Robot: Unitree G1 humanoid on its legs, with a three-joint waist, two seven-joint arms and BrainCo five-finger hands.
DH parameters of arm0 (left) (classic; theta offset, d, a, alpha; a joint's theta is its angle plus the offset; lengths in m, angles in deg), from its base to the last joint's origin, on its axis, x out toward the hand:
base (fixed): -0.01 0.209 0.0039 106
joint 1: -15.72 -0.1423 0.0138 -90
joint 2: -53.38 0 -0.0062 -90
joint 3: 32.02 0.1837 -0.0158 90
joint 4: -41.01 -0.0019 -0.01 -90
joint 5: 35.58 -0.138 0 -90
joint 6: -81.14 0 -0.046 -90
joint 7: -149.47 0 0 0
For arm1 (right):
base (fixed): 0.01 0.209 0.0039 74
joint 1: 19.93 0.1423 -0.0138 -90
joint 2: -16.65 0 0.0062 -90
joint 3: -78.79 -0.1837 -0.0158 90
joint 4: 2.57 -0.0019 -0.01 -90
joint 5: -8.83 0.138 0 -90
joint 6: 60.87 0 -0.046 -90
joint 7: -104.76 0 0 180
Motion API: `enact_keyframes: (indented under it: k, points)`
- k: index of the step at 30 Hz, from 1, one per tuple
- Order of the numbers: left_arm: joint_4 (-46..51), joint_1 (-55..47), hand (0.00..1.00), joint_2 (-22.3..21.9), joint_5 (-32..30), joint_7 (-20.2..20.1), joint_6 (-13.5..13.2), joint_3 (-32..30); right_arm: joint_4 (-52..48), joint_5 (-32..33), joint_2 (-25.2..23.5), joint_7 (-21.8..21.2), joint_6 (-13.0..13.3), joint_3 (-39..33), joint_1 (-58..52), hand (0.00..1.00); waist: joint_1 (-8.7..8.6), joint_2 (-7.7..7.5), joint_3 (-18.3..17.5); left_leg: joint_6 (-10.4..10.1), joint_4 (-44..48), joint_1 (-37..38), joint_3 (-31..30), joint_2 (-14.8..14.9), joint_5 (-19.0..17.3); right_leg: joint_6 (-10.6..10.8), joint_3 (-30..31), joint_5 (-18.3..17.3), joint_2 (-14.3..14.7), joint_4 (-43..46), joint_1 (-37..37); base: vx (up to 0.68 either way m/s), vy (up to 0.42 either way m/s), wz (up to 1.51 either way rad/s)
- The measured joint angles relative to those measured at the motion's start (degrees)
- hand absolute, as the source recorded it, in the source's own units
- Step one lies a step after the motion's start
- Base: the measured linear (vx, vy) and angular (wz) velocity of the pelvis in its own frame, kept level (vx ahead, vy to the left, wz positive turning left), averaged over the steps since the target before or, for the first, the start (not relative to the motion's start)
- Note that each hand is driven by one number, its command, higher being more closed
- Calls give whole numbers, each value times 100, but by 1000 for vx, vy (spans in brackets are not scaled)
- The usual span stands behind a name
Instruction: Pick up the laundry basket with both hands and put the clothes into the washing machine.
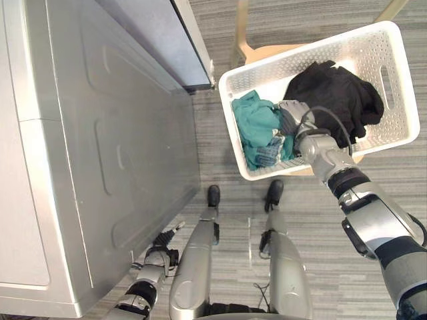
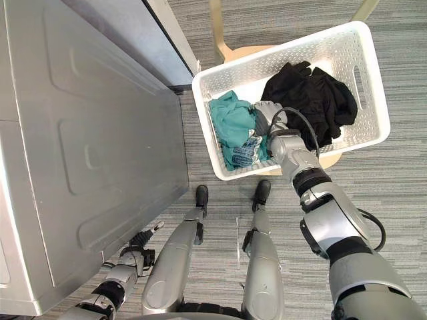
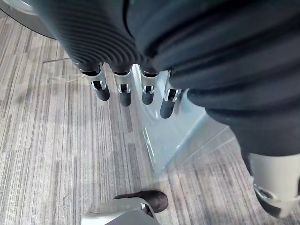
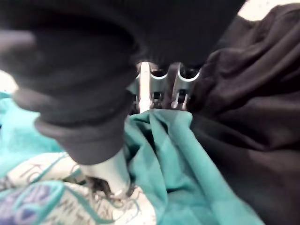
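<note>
Right hand (image 1: 292,112) deep among clothes (image 1: 257,123) in laundry basket (image 1: 395,87) — grip unclear; left hand (image 1: 162,250) low, fingers (image 3: 123,91) straight.

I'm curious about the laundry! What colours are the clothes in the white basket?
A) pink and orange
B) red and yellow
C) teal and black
C: a teal garment and a black garment lie in the white basket, the right hand reaching between them.

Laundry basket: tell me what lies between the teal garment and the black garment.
The right hand lies there, wedged between the teal garment and the black garment inside the laundry basket; both eye views and the right wrist view show it.
</note>
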Motion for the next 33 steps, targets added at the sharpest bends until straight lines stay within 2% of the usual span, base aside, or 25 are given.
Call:
enact_keyframes:
  k: [6,10,16,20,29,32,33]
  points:
    - [36,-18,0,-126,62,-2,37,-46,-205,297,-68,175,-253,-669,-208,100,-13,-3,-2,-20,-46,271,68,-7,24,20,39,-17,-19,-1,225,-32,1,-3]
    - [59,-96,0,-150,99,-7,161,-98,-787,530,-57,311,-334,-1069,-280,100,-141,-4,-2,-61,-249,568,137,14,146,110,110,-89,-8,-7,384,-26,-30,-9]
    - [166,-295,0,-273,-35,-43,220,-259,-1801,927,-18,522,-449,-1750,-602,100,-180,-28,-25,-81,-435,1085,364,40,166,163,287,-137,3,-18,707,2,3,-18]
    - [114,-536,0,-290,-62,-45,298,-334,-2375,1175,-243,592,-449,-1858,-1043,100,-339,-112,-315,-77,-565,1262,402,38,171,210,311,-173,-1,-19,795,33,16,-4]
    - [-93,-785,0,-336,-209,-226,738,-940,-3868,1695,-786,592,-392,-2095,-2063,100,-445,-331,-828,-70,-790,1832,531,42,165,206,427,-211,9,-23,1192,50,25,-6]
    - [-124,-917,0,-333,-233,-260,750,-964,-4405,1859,-853,586,-306,-2189,-2412,100,-470,-350,-1050,-73,-836,1961,547,48,163,217,431,-300,14,-24,1296,8,11,-4]
    - [24,-1028,0,-345,-416,-262,650,-890,-4562,1949,-900,584,-287,-2236,-2471,100,-478,-355,-1118,-78,-888,2098,573,55,159,217,448,-325,21,-25,1396,10,9,-8]
